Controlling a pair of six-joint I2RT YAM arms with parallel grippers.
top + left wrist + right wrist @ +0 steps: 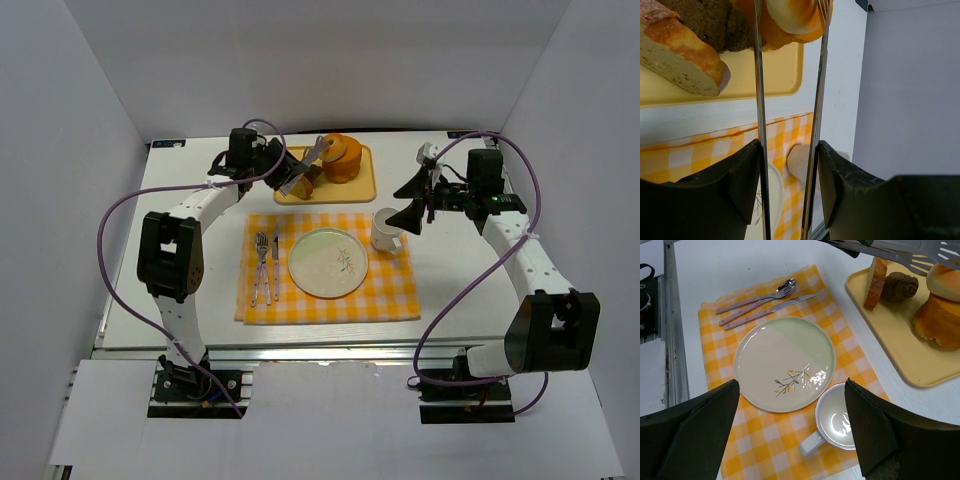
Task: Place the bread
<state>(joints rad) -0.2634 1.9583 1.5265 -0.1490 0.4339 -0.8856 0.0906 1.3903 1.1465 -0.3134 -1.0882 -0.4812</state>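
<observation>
Over the tray (356, 192), outstretched left fingers (735, 185) pinch tongs (758, 100) around the bread (795, 17); right fingers (695, 430) gape wide.

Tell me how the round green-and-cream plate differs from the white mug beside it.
The round green-and-cream plate is flat and wide; the white mug is deep and narrower across. The plate bears a leafy sprig pattern over two colour halves; the mug is plain white. The mug has a side handle; the plate has none. Both are empty and rest on the orange-and-white checked cloth.
</observation>
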